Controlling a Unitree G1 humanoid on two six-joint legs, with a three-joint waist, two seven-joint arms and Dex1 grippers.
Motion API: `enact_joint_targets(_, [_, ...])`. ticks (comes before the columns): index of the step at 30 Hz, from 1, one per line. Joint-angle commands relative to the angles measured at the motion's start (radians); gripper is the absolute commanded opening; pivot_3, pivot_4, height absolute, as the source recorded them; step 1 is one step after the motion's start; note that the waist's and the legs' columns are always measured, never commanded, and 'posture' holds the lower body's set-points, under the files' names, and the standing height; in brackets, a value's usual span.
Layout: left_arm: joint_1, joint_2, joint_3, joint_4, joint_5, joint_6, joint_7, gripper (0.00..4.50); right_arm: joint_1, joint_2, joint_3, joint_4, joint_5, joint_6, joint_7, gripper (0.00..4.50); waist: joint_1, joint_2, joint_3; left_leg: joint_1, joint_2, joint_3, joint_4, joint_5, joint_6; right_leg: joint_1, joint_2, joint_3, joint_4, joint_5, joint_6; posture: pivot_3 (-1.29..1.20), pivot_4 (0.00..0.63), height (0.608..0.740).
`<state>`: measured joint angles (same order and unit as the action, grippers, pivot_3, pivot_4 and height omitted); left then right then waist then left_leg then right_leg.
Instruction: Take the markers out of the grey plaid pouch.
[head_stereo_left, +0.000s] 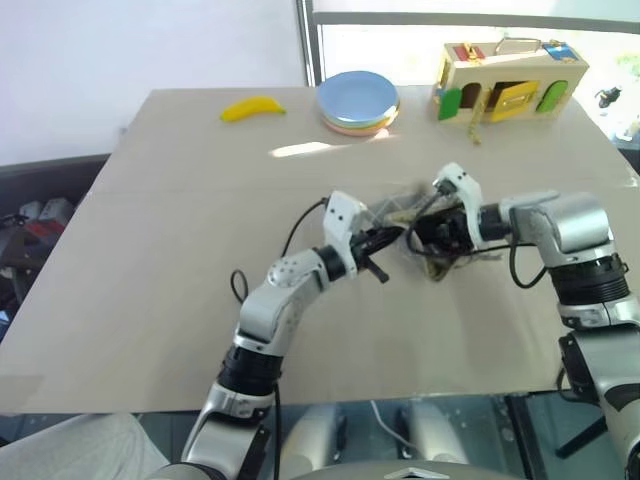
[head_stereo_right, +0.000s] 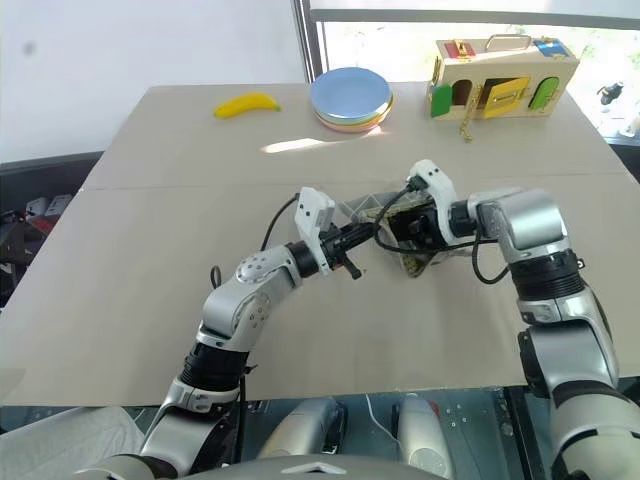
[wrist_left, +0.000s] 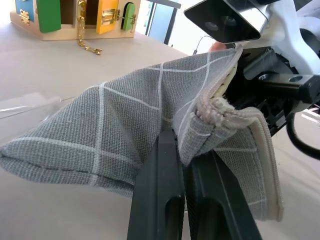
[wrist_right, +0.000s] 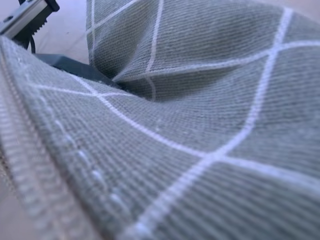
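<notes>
- left gripper (wrist_left: 182, 165): clamped on the grey plaid pouch (wrist_left: 125, 135) by its zipper edge.
- right gripper (head_stereo_right: 405, 232): finger state cannot be told.
- advice: hold the mouth spread, then reach inside.

left gripper (wrist_left: 182, 165) pinched closed, arm reaching level; right gripper (head_stereo_left: 432, 232) angled down (fingers hidden), wrists nearly meeting.

No text, label, brand or number can be read anywhere. The wooden toy house (head_stereo_left: 510, 82) at the table's far edge carries coloured patches, maybe marked, but too small to tell.
</notes>
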<state>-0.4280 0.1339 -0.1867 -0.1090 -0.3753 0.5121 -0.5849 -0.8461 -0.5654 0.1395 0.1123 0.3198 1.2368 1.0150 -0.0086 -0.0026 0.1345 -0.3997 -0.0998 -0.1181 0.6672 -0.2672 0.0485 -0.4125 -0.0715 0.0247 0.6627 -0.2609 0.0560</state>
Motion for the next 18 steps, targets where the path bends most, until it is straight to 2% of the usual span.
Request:
enact_joint_targets(1, [0.027,0.016,-0.007,0.019,0.011,0.010,-0.007,0.00,-0.048,-0.074,-0.121,-0.047,0.065,0.039,-0.012,0.50,0.000,0.000,0.000,0.000,0.000,0.000,0.000,0.000,0.000,0.000,0.000,0.000,0.000,0.000,0.000,0.00,0.150,0.740])
enact_joint_targets(7, [0.028,0.034,0.010,0.023,0.012,0.010,-0.001,0.00,-0.045,-0.166,-0.079,-0.058,0.097,0.016,-0.011,0.50,-0.002,0.000,0.000,0.000,0.000,0.000,-0.001,0.000,0.000,0.000,0.000,0.000,0.000,0.000,0.000,0.00,0.150,0.740])
enact_joint_targets(12, [0.029,0.040,0.015,0.021,0.011,0.017,0.002,0.00,0.055,-0.268,0.014,-0.221,0.036,-0.405,0.128,0.50,0.001,0.000,0.000,-0.001,0.000,0.000,-0.001,0.000,0.000,0.000,0.000,0.000,-0.001,0.000,0.000,0.00,0.150,0.740])
enact_joint_targets(16, [0.029,0.045,0.016,0.021,0.007,0.022,0.004,0.00,0.136,-0.274,-0.010,-0.284,0.047,-0.688,0.239,0.50,0.001,0.000,0.000,-0.001,0.000,0.000,0.000,0.000,0.000,0.000,0.000,0.000,-0.001,0.000,0.000,0.00,0.150,0.740])
enact_joint_targets(18, [0.029,0.048,0.017,0.019,0.005,0.026,0.005,0.00,0.150,-0.276,-0.009,-0.278,0.023,-0.787,0.245,0.50,0.000,0.000,0.000,0.000,0.000,0.000,0.000,0.000,0.000,0.000,0.000,0.000,0.000,0.000,0.000,0.00,0.150,0.740])
